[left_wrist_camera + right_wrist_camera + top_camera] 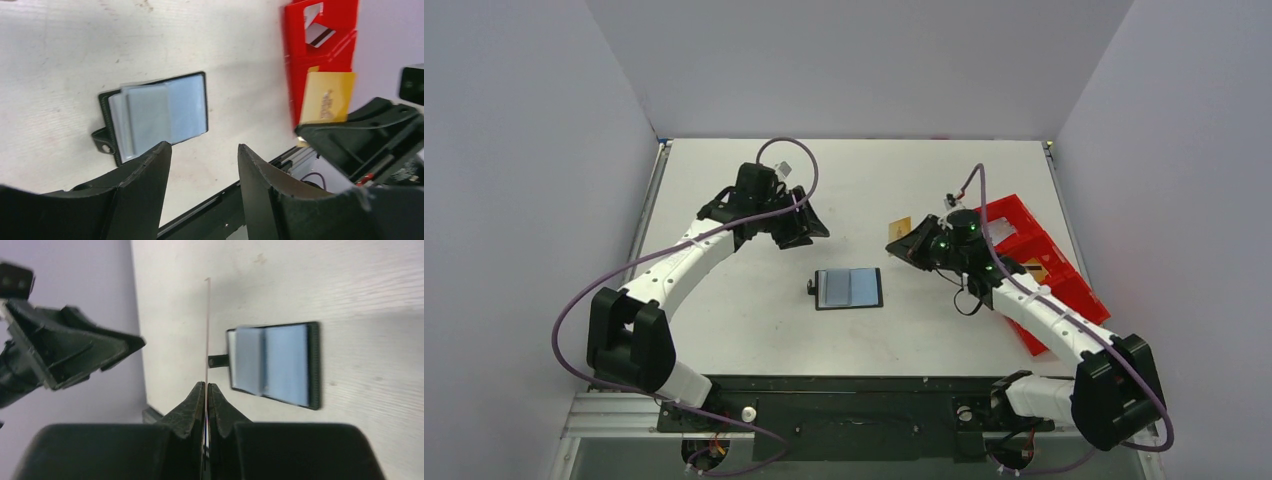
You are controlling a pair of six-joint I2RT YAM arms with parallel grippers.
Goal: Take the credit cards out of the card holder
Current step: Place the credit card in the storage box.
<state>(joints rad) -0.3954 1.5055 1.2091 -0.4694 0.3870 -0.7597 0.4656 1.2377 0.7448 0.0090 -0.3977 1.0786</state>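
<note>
while your right gripper [206, 388] clamps a thin yellow card [327, 97] at centre right, your left gripper [205, 150] hangs spread, empty, upper left of the flat black card holder [849, 288].

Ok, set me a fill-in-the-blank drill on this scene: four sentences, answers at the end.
1. The card holder lies flat and ____, its blue-grey inner face up.
2. The yellow card is pinched by the ____ gripper.
3. The left gripper is open and holds ____.
4. The compartment tray is ____ in colour.
Missing words: open; right; nothing; red.
</note>
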